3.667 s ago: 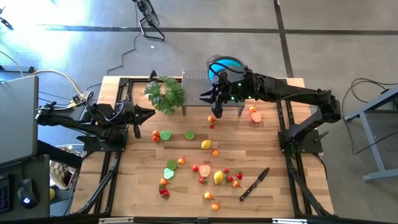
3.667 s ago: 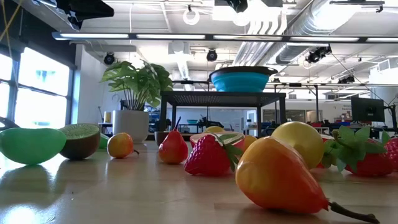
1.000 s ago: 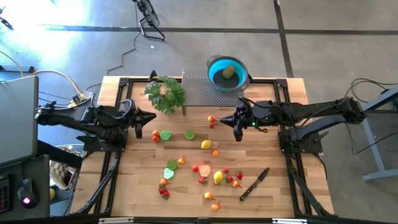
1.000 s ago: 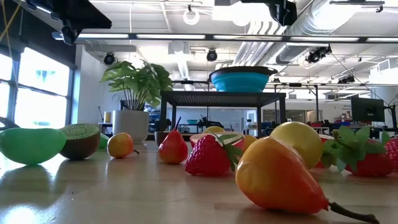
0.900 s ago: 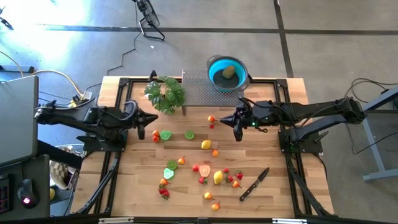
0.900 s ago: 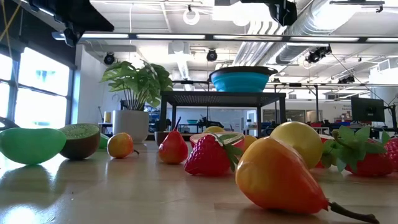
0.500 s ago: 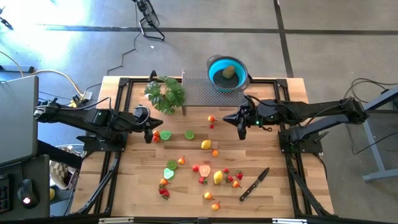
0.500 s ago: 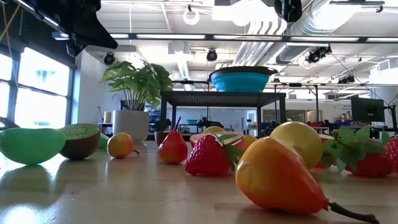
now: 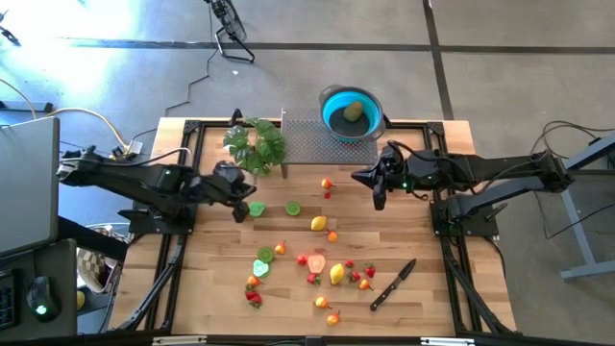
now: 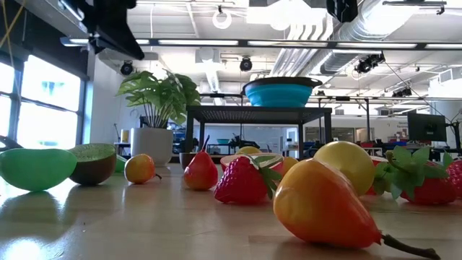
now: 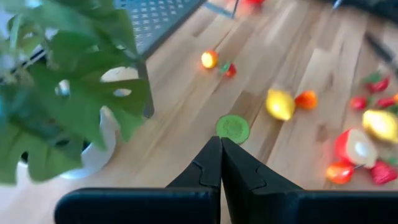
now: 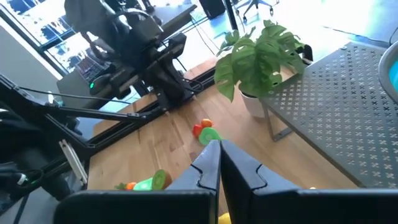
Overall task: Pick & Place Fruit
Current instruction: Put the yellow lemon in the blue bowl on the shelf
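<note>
Over the table's left half, the left gripper [image 9: 240, 204] hung with fingers pressed together and empty, just beside a green lime half [image 9: 256, 208] below the plant [image 9: 256, 144]. The right gripper [image 9: 379, 191], likewise closed on nothing, hovered below the blue bowl [image 9: 333, 103], which held a kiwi [image 9: 355, 111]. Most fruit [image 9: 318, 224] lay scattered mid-table.

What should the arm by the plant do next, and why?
Probably open its fingers first. The left gripper is shut with nothing in it, hanging by the green lime half and small red fruit. One fruit already sits in the blue bowl, so another pick seems due.
</note>
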Motion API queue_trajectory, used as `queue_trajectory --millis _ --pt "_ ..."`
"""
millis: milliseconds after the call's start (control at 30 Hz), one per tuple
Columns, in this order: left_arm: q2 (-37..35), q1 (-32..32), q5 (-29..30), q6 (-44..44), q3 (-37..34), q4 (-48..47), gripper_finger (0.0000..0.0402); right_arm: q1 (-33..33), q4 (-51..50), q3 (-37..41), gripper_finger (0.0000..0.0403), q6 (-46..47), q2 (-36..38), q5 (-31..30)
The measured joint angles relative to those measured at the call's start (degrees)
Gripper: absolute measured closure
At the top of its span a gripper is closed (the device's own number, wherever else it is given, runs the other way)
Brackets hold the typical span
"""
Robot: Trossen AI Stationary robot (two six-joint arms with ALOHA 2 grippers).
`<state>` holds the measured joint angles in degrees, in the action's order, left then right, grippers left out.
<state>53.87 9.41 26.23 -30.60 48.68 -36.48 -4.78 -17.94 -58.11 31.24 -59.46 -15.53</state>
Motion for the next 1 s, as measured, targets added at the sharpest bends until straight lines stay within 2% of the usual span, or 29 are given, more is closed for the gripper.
queue_trajectory --millis 200,400,533,733,867,1000 --pt "7.2 0.0 -2.0 5.5 4.4 -0.1 0.0401 0.0 -1.7 0.0 0.0399 0.0 0.0 0.9" --pt "7.9 0.0 -2.0 5.4 5.1 0.1 0.0401 0.0 -1.7 0.0 0.0399 0.0 0.0 1.2" --pt "4.9 0.0 0.7 4.9 5.1 0.1 0.0401 0.0 -1.5 0.0 0.0399 0.3 0.0 2.7" --pt "-1.8 0.0 1.1 4.9 0.9 2.9 0.0401 0.0 2.5 0.0 0.0399 0.4 -0.9 4.9" --pt "-5.9 0.0 -0.1 6.4 -2.6 9.1 0.0401 -0.1 -2.3 0.0 0.0399 4.0 -1.0 -0.8" --pt "-8.9 0.0 -0.1 7.4 -4.2 11.3 0.0401 0.1 -12.2 0.0 0.04 11.2 -0.9 -4.1"
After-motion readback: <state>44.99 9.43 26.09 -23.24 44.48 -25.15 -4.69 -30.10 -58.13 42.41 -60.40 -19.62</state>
